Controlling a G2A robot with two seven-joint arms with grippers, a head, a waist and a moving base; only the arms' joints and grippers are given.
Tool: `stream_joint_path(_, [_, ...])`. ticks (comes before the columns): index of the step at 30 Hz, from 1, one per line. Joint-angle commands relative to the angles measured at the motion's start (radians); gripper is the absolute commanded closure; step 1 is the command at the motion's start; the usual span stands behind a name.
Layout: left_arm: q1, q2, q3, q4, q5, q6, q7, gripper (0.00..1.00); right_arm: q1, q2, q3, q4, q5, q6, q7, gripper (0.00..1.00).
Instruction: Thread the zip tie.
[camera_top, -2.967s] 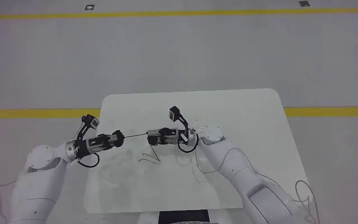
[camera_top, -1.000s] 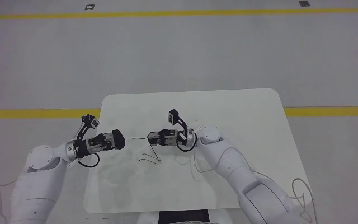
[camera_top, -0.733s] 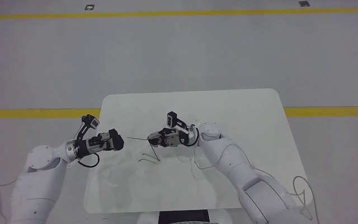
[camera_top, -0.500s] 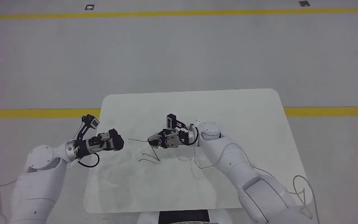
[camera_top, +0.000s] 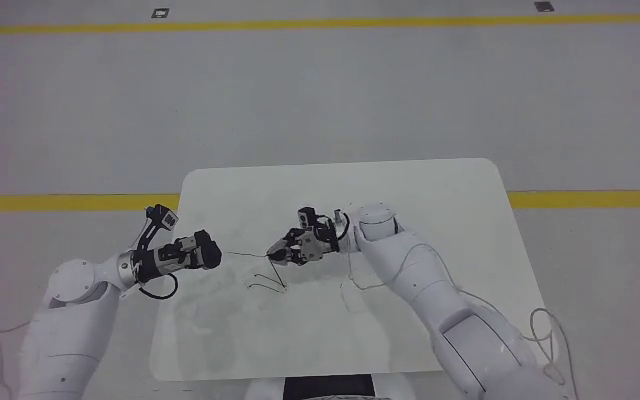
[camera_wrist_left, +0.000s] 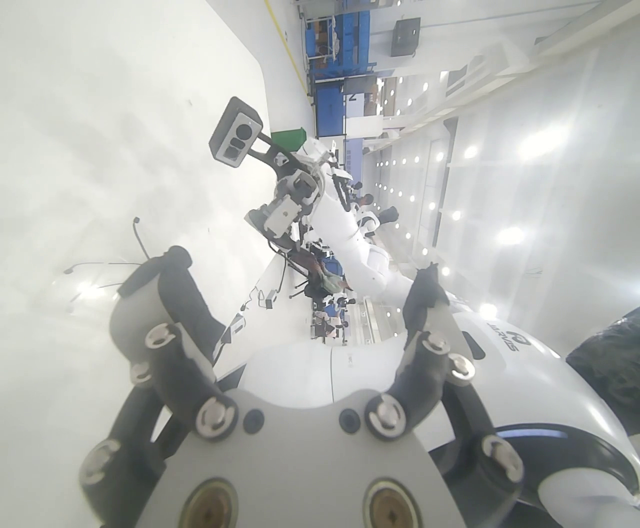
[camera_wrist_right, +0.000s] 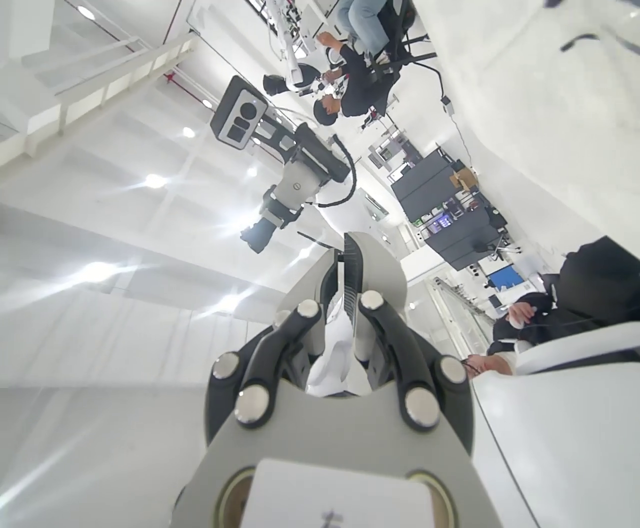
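Note:
A thin black zip tie (camera_top: 250, 254) hangs level above the table between the two arms. My right gripper (camera_top: 276, 252) is shut on one end of it. In the right wrist view a short piece of the tie (camera_wrist_right: 314, 239) sticks out past the closed right gripper (camera_wrist_right: 345, 246). My left gripper (camera_top: 213, 250) sits just off the tie's free tip, apart from it. In the left wrist view the left gripper (camera_wrist_left: 300, 270) is open wide with nothing between its fingers (camera_wrist_left: 180, 290). The right gripper (camera_wrist_left: 252, 219) shows farther off in that view.
Loose black zip ties (camera_top: 268, 282) lie on the white table (camera_top: 420, 200) just below the right gripper, and also appear as zip ties (camera_wrist_left: 100, 263) near the left finger. Yellow floor lines run behind the table.
The left gripper has let go of the tie's tip and drawn back slightly. The right wrist has rolled, swinging its camera down and sideways, and its gripper has closed on the tie.

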Motion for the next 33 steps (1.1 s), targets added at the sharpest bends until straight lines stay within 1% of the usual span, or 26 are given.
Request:
stream_joint_path(1, [0.000,0.000,0.000,0.000,0.000,0.000,0.000,0.00,0.035,-0.003,-0.019,0.061,0.025,-0.005,0.023,1.00])
stream_joint_path(2, [0.000,0.000,0.000,0.000,0.000,0.000,0.000,0.00,0.050,-0.006,-0.030,0.088,0.038,-0.005,0.041,1.00])
stream_joint_path(4, [0.000,0.000,0.000,0.000,0.000,0.000,0.000,0.00,0.074,-0.014,-0.060,0.140,0.075,-0.005,0.041,1.00])
stream_joint_path(5, [0.000,0.000,0.000,0.000,0.000,0.000,0.000,0.00,0.102,-0.019,-0.077,0.166,0.101,-0.005,0.041,1.00])
stream_joint_path(6, [0.000,0.000,0.000,0.000,0.000,0.000,0.000,0.00,0.117,-0.020,-0.082,0.174,0.111,-0.005,0.041,1.00])
stream_joint_path(17, [0.000,0.000,0.000,0.000,0.000,0.000,0.000,0.00,0.117,-0.020,-0.082,0.174,0.111,-0.005,0.041,1.00])
stream_joint_path(19, [0.000,0.000,0.008,-0.009,0.021,-0.003,0.024,0.00,0.110,-0.019,-0.081,0.168,0.112,-0.009,0.026,1.00])
stream_joint_path(20, [0.000,0.001,0.011,-0.015,0.040,-0.013,0.035,0.00,0.099,-0.019,-0.079,0.158,0.116,-0.005,0.013,1.00])
stream_joint_path(21, [-0.002,0.002,0.011,-0.024,0.065,-0.018,0.040,0.00,0.093,-0.017,-0.079,0.151,0.117,-0.005,0.011,1.00])
stream_joint_path(24, [-0.009,0.006,-0.003,-0.070,0.153,-0.018,0.039,0.00,0.089,-0.011,-0.080,0.145,0.120,-0.005,0.019,1.00])
stream_joint_path(25, [-0.010,0.007,-0.015,-0.096,0.198,-0.018,0.044,0.00,0.090,-0.010,-0.083,0.146,0.120,-0.005,0.021,1.00])
stream_joint_path(26, [-0.009,0.006,-0.021,-0.116,0.224,-0.018,0.043,0.00,0.090,-0.009,-0.087,0.151,0.121,-0.005,0.028,1.00])
stream_joint_path(28, [-0.011,0.002,-0.036,-0.159,0.232,-0.018,0.029,0.00,0.095,-0.010,-0.097,0.164,0.121,-0.005,0.037,1.00])
stream_joint_path(29, [-0.012,-0.002,-0.058,-0.188,0.247,-0.018,0.024,0.00,0.099,-0.011,-0.108,0.175,0.122,-0.005,0.041,1.00])
stream_joint_path(31, [-0.010,-0.010,-0.091,-0.241,0.272,-0.018,0.039,0.00,0.106,-0.015,-0.126,0.200,0.127,-0.005,0.041,1.00])
stream_joint_path(32, [-0.003,-0.015,-0.100,-0.261,0.290,-0.018,0.031,0.00,0.112,-0.020,-0.143,0.226,0.134,-0.005,0.041,1.00])
stream_joint_path(33, [-0.003,-0.015,-0.100,-0.261,0.290,-0.018,0.031,0.00,0.122,-0.024,-0.152,0.238,0.142,-0.005,0.041,1.00])
